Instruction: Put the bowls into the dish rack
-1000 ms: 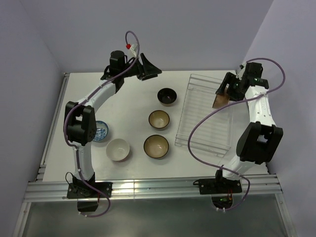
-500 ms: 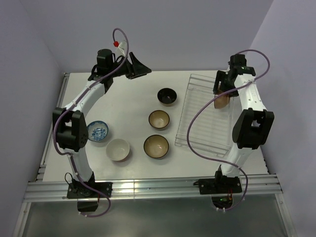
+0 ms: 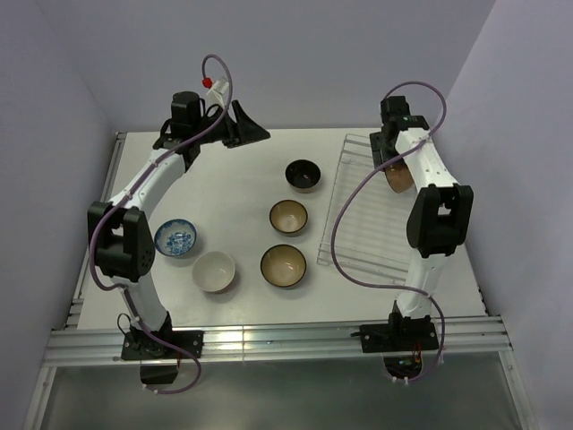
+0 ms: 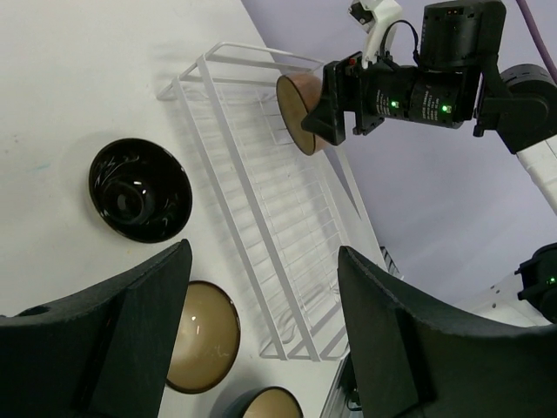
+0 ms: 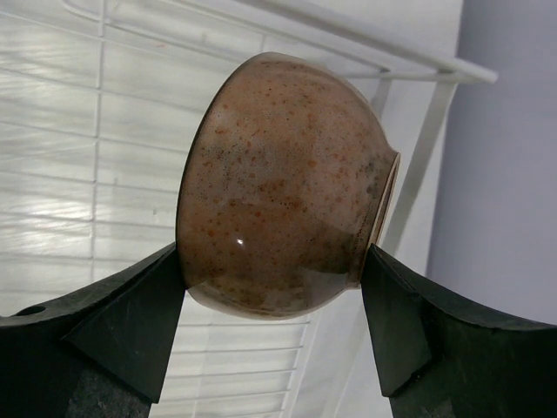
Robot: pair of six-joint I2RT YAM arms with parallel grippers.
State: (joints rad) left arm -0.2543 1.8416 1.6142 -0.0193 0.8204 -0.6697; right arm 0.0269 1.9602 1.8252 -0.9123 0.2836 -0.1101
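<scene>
My right gripper point(image 5: 274, 257) is shut on a speckled brown bowl point(image 5: 283, 200), held on edge over the far end of the clear dish rack point(image 3: 333, 210). From above, that bowl point(image 3: 397, 176) hangs under the right gripper point(image 3: 391, 161). On the table left of the rack lie a black bowl point(image 3: 303, 175), two tan-inside bowls point(image 3: 289, 217) point(image 3: 283, 265), a cream-white bowl point(image 3: 214, 271) and a blue-patterned bowl point(image 3: 177, 238). My left gripper point(image 3: 251, 125) is open and empty, raised over the table's far edge. Its view shows the black bowl point(image 4: 139, 190) and the rack point(image 4: 261, 200).
Purple walls close in the table at the back and on both sides. A metal rail point(image 3: 269, 340) runs along the near edge by both arm bases. The rack's wire floor point(image 5: 87, 131) lies beneath the held bowl.
The right arm has turned the brown bowl above the rack's far end. The left arm has swung left and back, uncovering the blue-patterned bowl.
</scene>
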